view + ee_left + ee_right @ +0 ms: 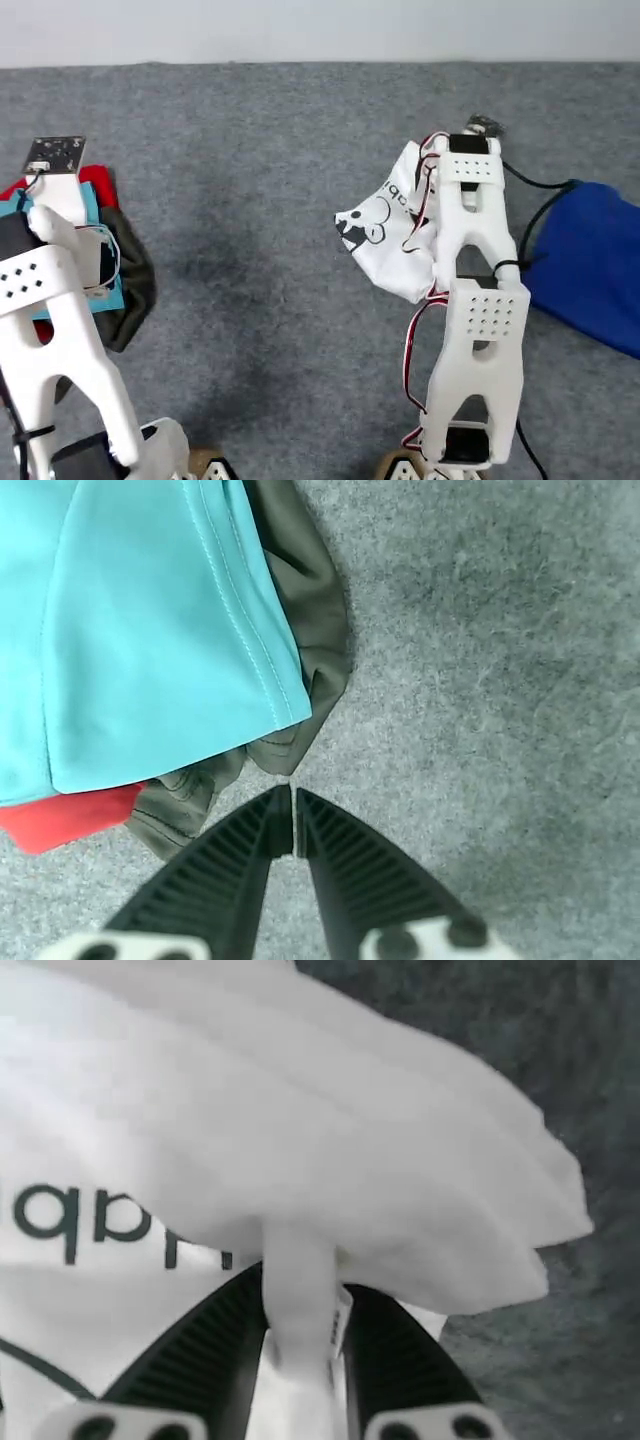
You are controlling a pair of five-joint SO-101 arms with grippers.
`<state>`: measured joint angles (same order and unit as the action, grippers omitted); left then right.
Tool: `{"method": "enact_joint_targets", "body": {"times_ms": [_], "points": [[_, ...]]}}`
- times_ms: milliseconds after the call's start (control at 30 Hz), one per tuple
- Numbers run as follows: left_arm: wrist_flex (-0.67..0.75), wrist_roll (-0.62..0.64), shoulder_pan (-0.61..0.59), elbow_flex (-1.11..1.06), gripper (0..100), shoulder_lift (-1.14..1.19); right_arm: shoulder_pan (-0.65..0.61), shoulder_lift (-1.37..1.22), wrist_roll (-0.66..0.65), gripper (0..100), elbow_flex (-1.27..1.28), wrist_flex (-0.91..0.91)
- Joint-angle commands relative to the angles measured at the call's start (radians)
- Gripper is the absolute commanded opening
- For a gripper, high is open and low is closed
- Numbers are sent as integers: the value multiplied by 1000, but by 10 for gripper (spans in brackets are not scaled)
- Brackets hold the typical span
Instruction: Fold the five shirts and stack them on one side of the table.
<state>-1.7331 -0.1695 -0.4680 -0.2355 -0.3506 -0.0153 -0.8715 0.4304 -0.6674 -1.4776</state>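
The right gripper pinches a white shirt, print half-hidden; left gripper closed empty beside teal-topped stack; blue shirt cut off right.

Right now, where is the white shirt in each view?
High view: white shirt centre-right, left of the blue shirt.
Right wrist view: bunched fabric pinched in the right claw.
Left wrist view: faces the teal shirt lying on the olive shirt.
Shared landmark: grey table cover.

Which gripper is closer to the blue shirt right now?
Right. The right gripper, shut on the white shirt, is near the blue shirt; the left gripper is across the table at the folded stack.
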Motion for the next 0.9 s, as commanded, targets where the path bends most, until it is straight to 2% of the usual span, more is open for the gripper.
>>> {"method": "enact_joint_targets", "body": {"times_ms": [0, 367, 767, 867], "points": [[-18, -2, -9, 7, 13, -38, 5, 91, -95, 10, -2, -56], [-18, -2, -9, 7, 13, -38, 79, 375, -233, 10, -2, -214], [-18, -2, -8, 8, 13, -38, 87, 437, -273, 10, -35, -259], [-18, -2, -8, 8, 13, -38, 99, 463, -344, 10, -69, -271]]}}
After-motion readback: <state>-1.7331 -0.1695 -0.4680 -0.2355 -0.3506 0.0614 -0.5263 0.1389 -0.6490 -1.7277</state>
